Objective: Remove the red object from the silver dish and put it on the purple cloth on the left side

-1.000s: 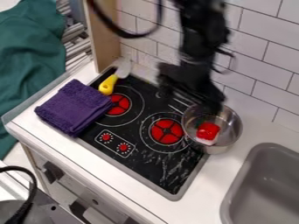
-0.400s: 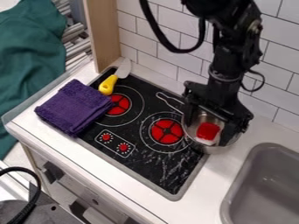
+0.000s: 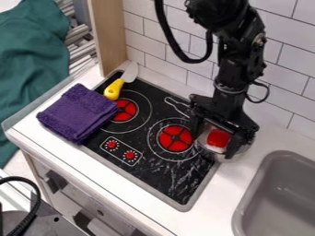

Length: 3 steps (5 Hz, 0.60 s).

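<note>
My gripper (image 3: 212, 143) is at the silver dish (image 3: 244, 150), right of the stove, with its fingers apart. One finger stands at the dish's left side and the other at its right side. Between them lies the red object (image 3: 218, 138), which has a white part below it, inside the dish. The gripper's body hides the dish's back part. The folded purple cloth (image 3: 78, 113) lies at the left, over the stove's left edge.
A yellow-handled knife or spatula (image 3: 113, 89) lies at the stove's back left corner, beside the cloth. The black stove top (image 3: 148, 170) has red burners. A grey sink (image 3: 283, 193) is at the right, and a tiled wall (image 3: 184, 27) stands behind.
The gripper came over from the upper left to the dish, opened around the red object, and has since shifted slightly left and lower.
</note>
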Available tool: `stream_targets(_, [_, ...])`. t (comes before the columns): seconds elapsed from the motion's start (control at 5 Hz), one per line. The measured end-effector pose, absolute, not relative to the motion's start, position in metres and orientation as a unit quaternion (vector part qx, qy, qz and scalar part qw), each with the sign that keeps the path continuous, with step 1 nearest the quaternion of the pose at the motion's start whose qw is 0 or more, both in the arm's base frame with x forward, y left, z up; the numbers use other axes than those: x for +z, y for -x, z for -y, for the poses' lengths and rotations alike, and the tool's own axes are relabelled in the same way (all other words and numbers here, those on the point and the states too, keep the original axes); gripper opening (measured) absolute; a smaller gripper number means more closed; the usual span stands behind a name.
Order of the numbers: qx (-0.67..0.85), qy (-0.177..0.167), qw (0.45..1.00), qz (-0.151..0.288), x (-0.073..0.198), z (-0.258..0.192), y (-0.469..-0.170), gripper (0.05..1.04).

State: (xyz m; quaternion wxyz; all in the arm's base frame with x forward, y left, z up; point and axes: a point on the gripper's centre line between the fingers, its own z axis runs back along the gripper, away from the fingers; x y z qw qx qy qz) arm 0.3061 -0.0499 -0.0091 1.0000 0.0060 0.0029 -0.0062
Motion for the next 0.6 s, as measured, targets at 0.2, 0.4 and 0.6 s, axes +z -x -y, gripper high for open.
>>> stream_targets(0.2, [-0.004,-0.005,1.0,0.007,-0.01,0.05,-0.309,0.647])
stream_targets(0.4, [-0.001,-0.014,1.0,0.006,-0.009,0.048,-0.309,0.516])
stream_targets(0.6, [-0.009,-0.024,0.999,0.031,0.005,0.043,-0.311,0.516])
